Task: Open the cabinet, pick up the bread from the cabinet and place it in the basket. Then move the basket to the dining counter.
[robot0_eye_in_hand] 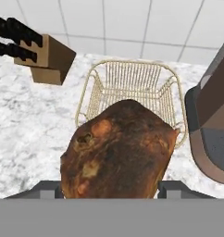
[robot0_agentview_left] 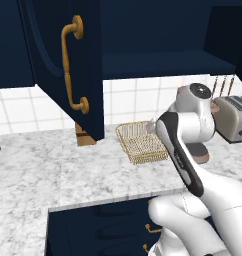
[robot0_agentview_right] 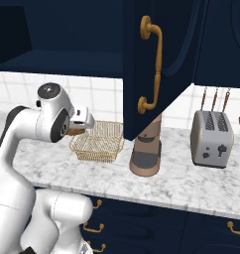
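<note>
One white marble counter (robot0_agentview_right: pixel 191 181) with grey veins is being shown under a white tiled wall (robot0_agentview_left: pixel 135 100), with the open navy cabinet (robot0_agentview_left: pixel 78 60) hanging above it. No writing can be read. The bread (robot0_eye_in_hand: pixel 118 150) is being pinched between the spread fingers of the gripper (robot0_eye_in_hand: pixel 114 187), just above and in front of the wire basket (robot0_eye_in_hand: pixel 132 78). The basket is standing between the knife block (robot0_eye_in_hand: pixel 49 58) and a brown coffee machine (robot0_agentview_right: pixel 146 154).

I'm scanning everything now and find no writing I can read: no labels, brands, numbers or signs. The toaster (robot0_agentview_right: pixel 211 138) shows knobs but no lettering, and the knife block (robot0_eye_in_hand: pixel 51 59) is blank on its faces.
</note>
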Robot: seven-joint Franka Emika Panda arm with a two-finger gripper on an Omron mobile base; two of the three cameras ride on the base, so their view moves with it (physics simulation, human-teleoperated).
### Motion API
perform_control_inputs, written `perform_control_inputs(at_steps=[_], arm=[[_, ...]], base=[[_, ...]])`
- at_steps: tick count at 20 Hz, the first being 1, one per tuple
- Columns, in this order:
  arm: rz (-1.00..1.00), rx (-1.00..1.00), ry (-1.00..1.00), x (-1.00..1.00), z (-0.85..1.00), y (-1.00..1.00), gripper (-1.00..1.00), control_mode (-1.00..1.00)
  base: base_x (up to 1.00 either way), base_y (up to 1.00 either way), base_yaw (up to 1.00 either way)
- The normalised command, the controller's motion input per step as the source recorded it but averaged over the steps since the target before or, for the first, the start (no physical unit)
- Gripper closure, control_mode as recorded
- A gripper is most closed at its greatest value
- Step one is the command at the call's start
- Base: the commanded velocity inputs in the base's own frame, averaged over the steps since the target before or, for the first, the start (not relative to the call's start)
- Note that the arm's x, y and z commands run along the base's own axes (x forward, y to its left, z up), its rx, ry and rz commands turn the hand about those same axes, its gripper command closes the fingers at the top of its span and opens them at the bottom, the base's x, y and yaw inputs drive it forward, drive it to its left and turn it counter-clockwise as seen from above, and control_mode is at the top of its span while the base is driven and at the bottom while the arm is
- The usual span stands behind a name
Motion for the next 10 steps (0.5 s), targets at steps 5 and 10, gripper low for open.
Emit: perform_control_inputs(at_steps=[5,10], arm=[[0.00,0.00,0.19,0.87,-0.50,-0.07,1.00,-1.00],[0.00,0.00,0.10,0.82,-0.57,0.00,1.00,-1.00]], base=[[0.00,0.00,0.00],[0.00,0.00,0.00]])
